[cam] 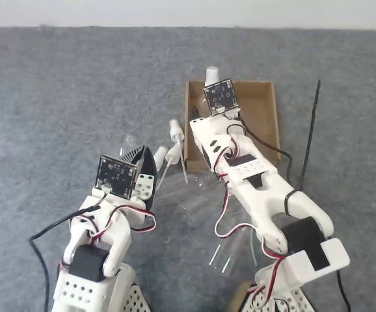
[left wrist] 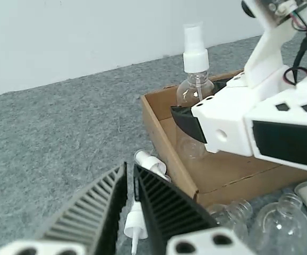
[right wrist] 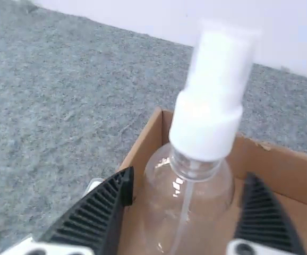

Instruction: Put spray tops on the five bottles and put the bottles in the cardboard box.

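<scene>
A robotics test bench, by the look of it — white printed arms [cam: 266,188] with bare circuit boards [cam: 221,96] and loose wires [cam: 226,198] on a grey-felted table [cam: 58,97], against a plain white wall [left wrist: 63,37].

Grey carpet [cam: 58,97]: cardboard box [cam: 261,123], loose bottles [left wrist: 283,226]

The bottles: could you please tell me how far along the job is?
Done: one bottle has its spray top on. In hand: the right gripper is at it, upright inside the cardboard box. Left: uncapped bottles and loose spray tops lie on the carpet outside the box.
</scene>
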